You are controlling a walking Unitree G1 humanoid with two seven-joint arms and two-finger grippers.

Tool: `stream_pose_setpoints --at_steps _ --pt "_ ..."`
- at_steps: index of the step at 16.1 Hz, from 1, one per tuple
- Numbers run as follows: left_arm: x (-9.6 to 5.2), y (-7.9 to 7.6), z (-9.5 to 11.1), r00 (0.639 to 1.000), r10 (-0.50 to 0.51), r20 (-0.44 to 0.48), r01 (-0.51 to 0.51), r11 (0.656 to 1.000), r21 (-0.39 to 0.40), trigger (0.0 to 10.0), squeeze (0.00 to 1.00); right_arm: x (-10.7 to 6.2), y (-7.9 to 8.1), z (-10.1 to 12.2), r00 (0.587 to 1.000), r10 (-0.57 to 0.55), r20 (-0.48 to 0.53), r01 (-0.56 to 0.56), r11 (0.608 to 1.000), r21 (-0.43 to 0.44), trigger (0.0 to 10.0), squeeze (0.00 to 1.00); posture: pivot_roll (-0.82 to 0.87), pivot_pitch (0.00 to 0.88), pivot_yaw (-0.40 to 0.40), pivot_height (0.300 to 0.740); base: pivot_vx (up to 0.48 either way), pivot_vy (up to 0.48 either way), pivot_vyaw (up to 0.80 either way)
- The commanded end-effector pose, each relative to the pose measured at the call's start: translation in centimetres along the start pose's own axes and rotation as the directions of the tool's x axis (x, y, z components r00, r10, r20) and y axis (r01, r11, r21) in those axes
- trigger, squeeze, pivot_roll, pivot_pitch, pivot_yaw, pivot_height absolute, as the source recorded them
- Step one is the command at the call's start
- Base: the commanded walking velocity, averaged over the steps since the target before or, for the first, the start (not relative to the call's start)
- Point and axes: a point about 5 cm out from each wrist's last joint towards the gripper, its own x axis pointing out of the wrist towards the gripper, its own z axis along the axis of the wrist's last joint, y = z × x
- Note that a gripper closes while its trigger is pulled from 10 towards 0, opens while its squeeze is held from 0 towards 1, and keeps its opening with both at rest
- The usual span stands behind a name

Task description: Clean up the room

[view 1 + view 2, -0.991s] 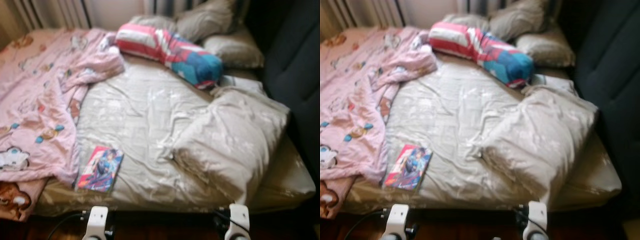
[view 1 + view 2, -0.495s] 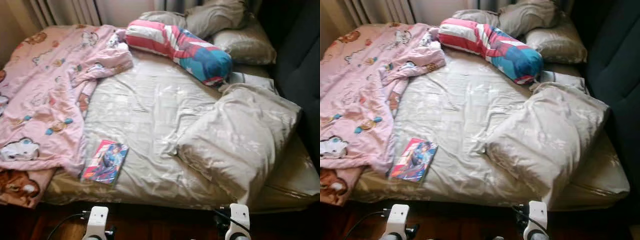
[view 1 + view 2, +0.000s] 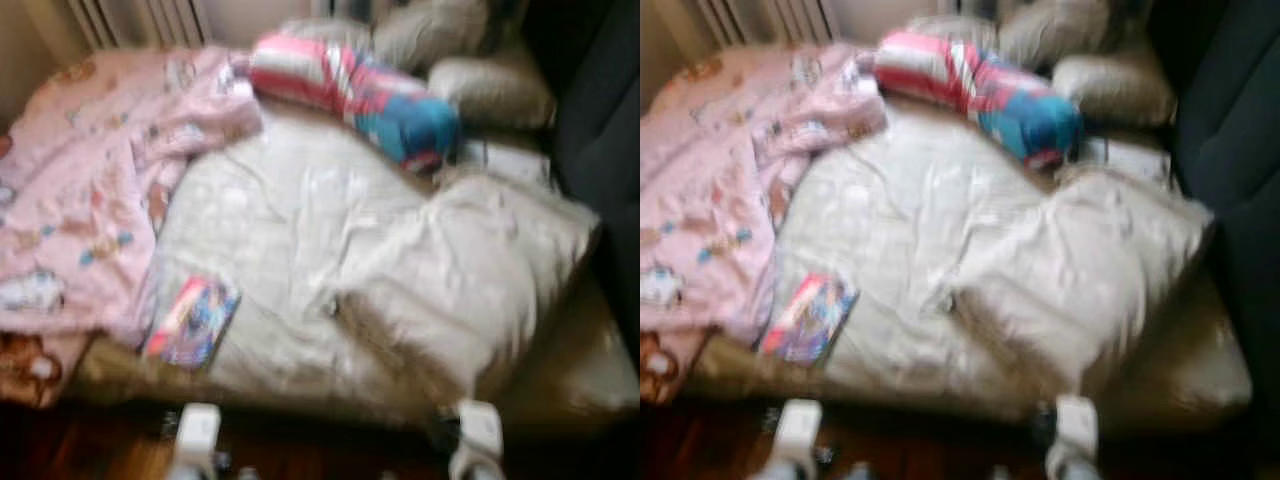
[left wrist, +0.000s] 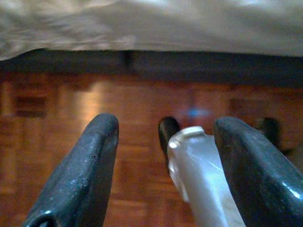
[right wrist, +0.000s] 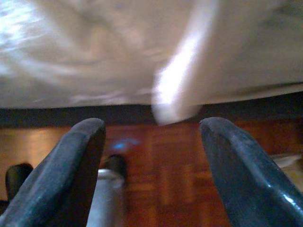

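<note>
Left wrist view gives me the left gripper (image 4: 163, 170) with its two black fingers (image 4: 83, 179) spread apart and nothing between them; past them I see wood floor (image 4: 71, 109), a silver limb of the robot, and the pale bed edge across the far side. In the right wrist view the right gripper (image 5: 151, 175) is likewise spread and empty, hanging over the same parquet, with a corner of the cream pillow (image 5: 180, 90) drooping over the bed's near edge just beyond the fingers. Both arms hang low at the long side of the bed; in the left eye view I can make out only their white wrists at the near edge, left (image 3: 197, 435) and right (image 3: 475, 435).

The head views are blurred. I am facing an unmade bed (image 3: 280, 230). A colourful book (image 3: 190, 322) lies flat on the sheet near the near-left corner, just beside the edge of a pink blanket (image 3: 80, 200) with cartoon prints that covers the left side and spills toward the floor. The cream pillow lies on the near right (image 3: 470, 270). A bolster (image 3: 350, 85), striped pink and white with a blue end, lies at the far middle, tilted toward the right. Two grey pillows (image 3: 490, 90) sit at the far right. A dark headboard (image 3: 600, 130) runs along the right side.
</note>
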Motion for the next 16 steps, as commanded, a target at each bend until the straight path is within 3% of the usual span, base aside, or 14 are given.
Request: stream_pose_setpoints --at_steps 1,6,10,11,13,16 --pt "-0.2 0.6 -0.6 1.000 0.012 -0.018 -0.012 1.000 0.002 10.0 0.00 -0.2 0.1 -0.7 1.000 0.000 -0.017 0.000 1.000 0.012 10.0 0.00 0.06 0.185 -0.030 0.740 0.000 0.000 0.00" --pt "-0.1 0.9 0.2 0.999 0.020 0.028 -0.020 1.000 0.010 10.0 0.00 0.1 0.5 0.5 0.999 0.013 0.044 -0.014 0.999 0.029 10.0 0.00 0.05 0.189 -0.025 0.740 0.000 0.000 0.00" --pt "0.5 1.4 5.3 0.968 0.031 0.250 -0.032 0.999 -0.001 10.0 0.00 0.6 1.0 4.2 0.976 0.017 0.217 -0.028 0.998 0.048 10.0 0.00 0.05 0.178 -0.024 0.740 0.000 0.000 0.00" --pt "0.5 1.5 7.8 0.936 0.020 0.351 -0.023 1.000 0.004 10.0 0.00 0.6 1.2 6.1 0.952 0.012 0.306 -0.028 0.998 0.049 10.0 0.00 0.04 0.171 -0.022 0.740 0.000 0.000 0.00" --pt "0.2 1.6 10.2 0.885 0.021 0.466 -0.020 1.000 -0.006 10.0 0.00 0.4 1.4 8.5 0.904 0.018 0.426 -0.042 0.998 0.046 10.0 0.00 0.04 0.164 -0.022 0.740 0.000 0.000 0.00" --pt "-0.4 1.2 12.1 0.819 0.001 0.574 0.003 1.000 -0.006 10.0 0.00 -0.2 1.0 9.8 0.845 0.009 0.534 -0.043 0.998 0.051 10.0 0.00 0.03 0.148 -0.025 0.740 0.000 0.000 0.00"
